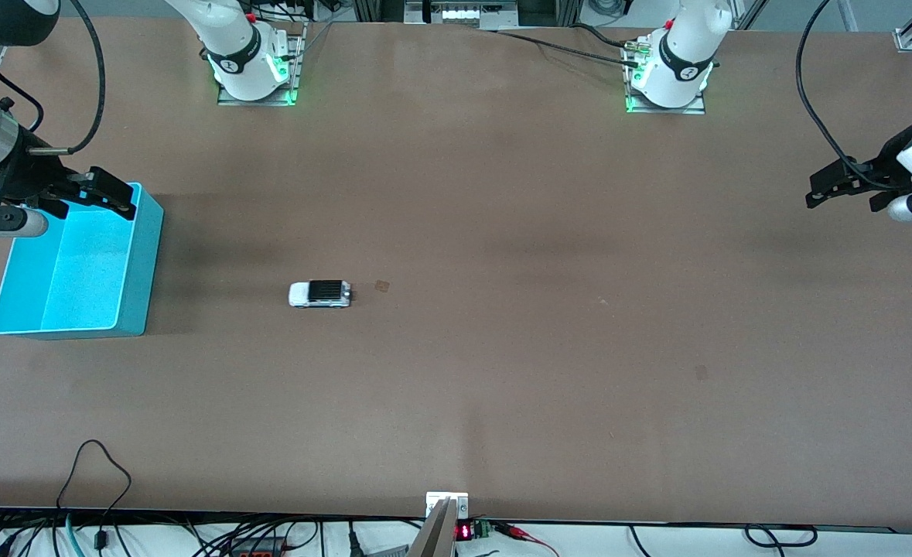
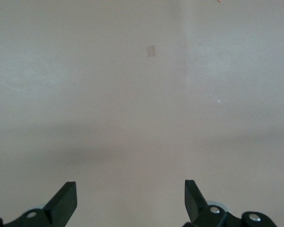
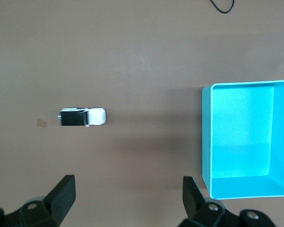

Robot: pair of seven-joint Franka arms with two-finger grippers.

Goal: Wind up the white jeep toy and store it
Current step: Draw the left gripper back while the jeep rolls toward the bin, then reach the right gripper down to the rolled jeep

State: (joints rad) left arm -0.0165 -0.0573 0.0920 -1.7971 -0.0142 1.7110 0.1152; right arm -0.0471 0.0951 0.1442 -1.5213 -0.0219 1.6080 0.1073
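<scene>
The white jeep toy, white with a black roof, stands alone on the brown table, between the middle and the right arm's end. It also shows in the right wrist view. The turquoise bin stands at the right arm's end and looks empty; it also shows in the right wrist view. My right gripper is open and empty, up over the bin's corner. My left gripper is open and empty, up over bare table at the left arm's end.
A small dark patch marks the table beside the jeep. Cables loop over the table's edge nearest the front camera. A small bracket sits at the middle of that edge.
</scene>
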